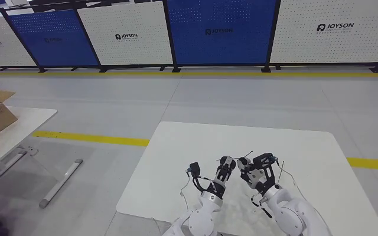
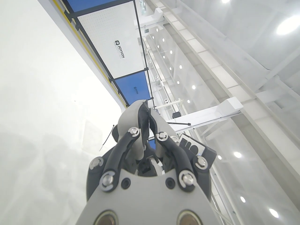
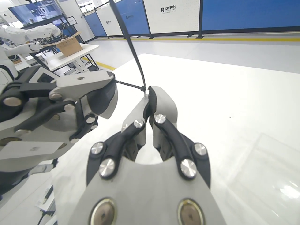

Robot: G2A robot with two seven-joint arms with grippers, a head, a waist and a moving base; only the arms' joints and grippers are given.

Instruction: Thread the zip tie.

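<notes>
surface: white table (image 1: pixel 177 153), rounded corners | on it: clear flat sheet (image 3: pixel 271 155), small dark speck (image 3: pixel 230 117)

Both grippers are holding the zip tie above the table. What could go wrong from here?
1. The right gripper pinches the zip tie only at its fingertips, near the head, so the tie may slip out.
2. The left gripper sits very close, so pulling could make the two collide.
</notes>
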